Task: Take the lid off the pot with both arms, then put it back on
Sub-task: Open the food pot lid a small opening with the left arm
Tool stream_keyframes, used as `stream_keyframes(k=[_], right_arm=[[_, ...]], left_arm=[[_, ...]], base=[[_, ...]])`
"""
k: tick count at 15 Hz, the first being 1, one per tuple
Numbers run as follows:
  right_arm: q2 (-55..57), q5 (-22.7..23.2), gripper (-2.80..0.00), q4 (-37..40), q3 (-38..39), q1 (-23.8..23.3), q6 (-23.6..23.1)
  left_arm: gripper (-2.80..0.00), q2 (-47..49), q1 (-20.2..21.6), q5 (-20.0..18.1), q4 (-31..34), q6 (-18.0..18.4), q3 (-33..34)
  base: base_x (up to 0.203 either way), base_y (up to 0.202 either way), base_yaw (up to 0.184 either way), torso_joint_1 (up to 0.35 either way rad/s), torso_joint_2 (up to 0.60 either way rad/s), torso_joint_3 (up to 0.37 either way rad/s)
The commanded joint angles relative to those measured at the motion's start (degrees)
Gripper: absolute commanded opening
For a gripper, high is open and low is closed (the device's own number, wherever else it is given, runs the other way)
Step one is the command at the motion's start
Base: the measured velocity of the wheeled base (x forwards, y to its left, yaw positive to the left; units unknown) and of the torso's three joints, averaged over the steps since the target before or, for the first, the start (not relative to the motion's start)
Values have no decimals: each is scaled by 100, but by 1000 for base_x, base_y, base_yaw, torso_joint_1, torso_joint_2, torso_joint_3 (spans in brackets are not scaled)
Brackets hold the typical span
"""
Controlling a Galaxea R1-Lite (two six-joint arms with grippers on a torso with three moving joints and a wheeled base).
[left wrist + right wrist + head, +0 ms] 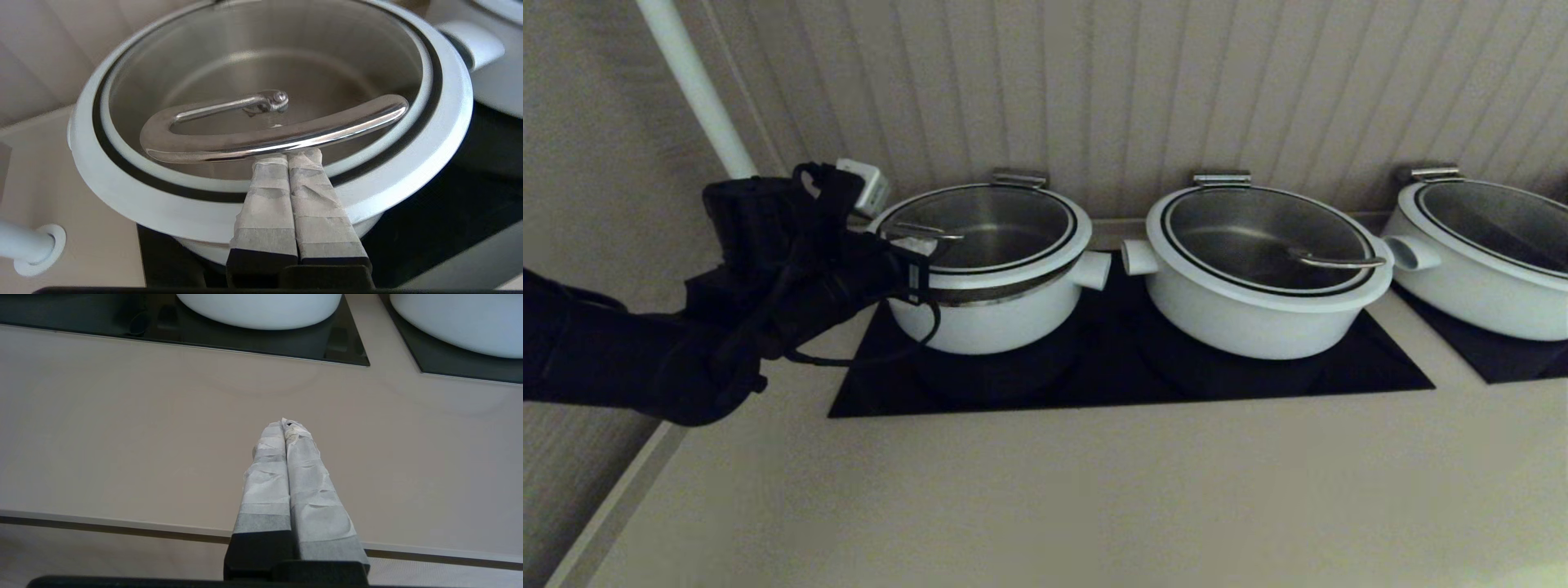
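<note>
one glass lid sits tilted up at the front on the left pot; your left gripper, fingers pressed together, rests under its slick steel handle. likely heavy, fragile; right gripper closed over the counter.

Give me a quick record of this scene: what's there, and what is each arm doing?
pots: three white ones in a row, lids on, the leftmost tilted up
target pot: leftmost, on a black mat
lid: glass, front edge tilted up off the pot
handle: curved metal bar on the lid
left gripper: fingers shut, tips under the handle
right gripper: fingers shut, over the counter, away from the pots
</note>
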Motion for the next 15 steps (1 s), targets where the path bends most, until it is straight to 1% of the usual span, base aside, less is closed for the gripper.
stream_keyframes(k=[1, 4, 6, 7, 10, 13, 15], right_arm=[[0, 6, -280, -4, 0, 7, -5], [2, 20, -280, -11, -26, 7, -17], [130, 180, -280, 45, -297, 6, -18], [271, 281, -280, 51, -413, 6, -15], [1036, 365, -280, -30, -837, 26, -9], [2136, 536, -280, -632, -1193, 276, -38], [2963, 834, -280, -1257, -1327, 426, -175]], left_arm=[[-280, -50, -2, -4, -34, 5, -55], [-280, -56, -2, -4, -43, 1, -63], [-280, -51, -2, -4, -43, -3, -72], [-280, -51, -2, -4, -52, -3, -72], [-280, -63, -2, -12, -60, -12, -72], [-280, -95, -2, -12, -60, -22, -72], [-280, -93, -2, -12, -60, -39, -110]], base=[[0, 0, 0, 0, 0, 0], [0, 0, 0, 0, 0, 0], [0, 0, 0, 0, 0, 0], [0, 0, 0, 0, 0, 0], [0, 0, 0, 0, 0, 0], [0, 0, 0, 0, 0, 0], [0, 0, 0, 0, 0, 0]])
